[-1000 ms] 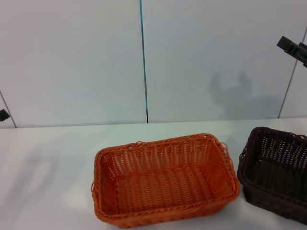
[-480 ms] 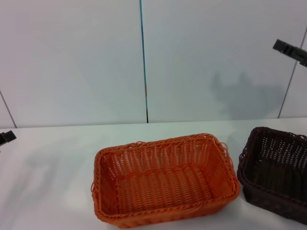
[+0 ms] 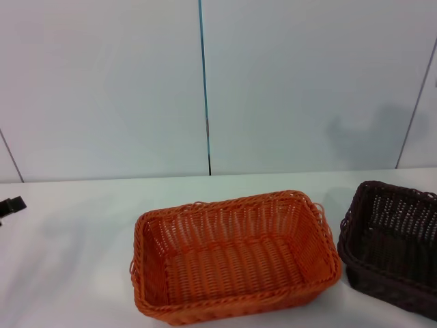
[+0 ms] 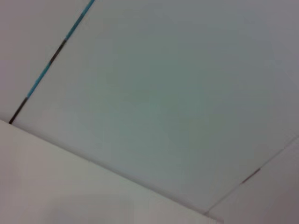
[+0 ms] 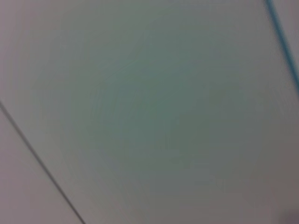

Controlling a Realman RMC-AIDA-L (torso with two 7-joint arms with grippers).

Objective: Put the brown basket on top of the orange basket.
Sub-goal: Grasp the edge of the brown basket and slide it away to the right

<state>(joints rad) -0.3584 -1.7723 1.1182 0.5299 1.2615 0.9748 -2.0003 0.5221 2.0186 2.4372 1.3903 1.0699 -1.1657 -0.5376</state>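
Orange basket point(image 3: 234, 256) on the white surface point(image 3: 68, 273), near the middle and close to the front edge, standing upright with the open side up. Nothing inside it. Woven sides with little gaps, braided rim all around.

Brown basket point(image 3: 392, 246) on the same surface too, just beside the orange basket on the robot's right. Also upright, also nothing inside. Partly cut off at the right edge of the head view. A small gap between the two baskets — not touching. Brown basket not yet on top of the orange one.

Left claw point(image 3: 10, 205) only a small dark bit at the far left edge of the head view, above the surface, well apart from both baskets. Cannot tell whether open or closed — too little of it showing. Not holding anything visible.

Right claw out of sight in every view.

Behind the surface, a pale wall point(image 3: 307, 89) with a thin blue line point(image 3: 203, 75) running up and down, dark at its lower end.

Left wrist view: only the wall, the blue line and a bit of the surface. Right wrist view: only wall and the blue line.
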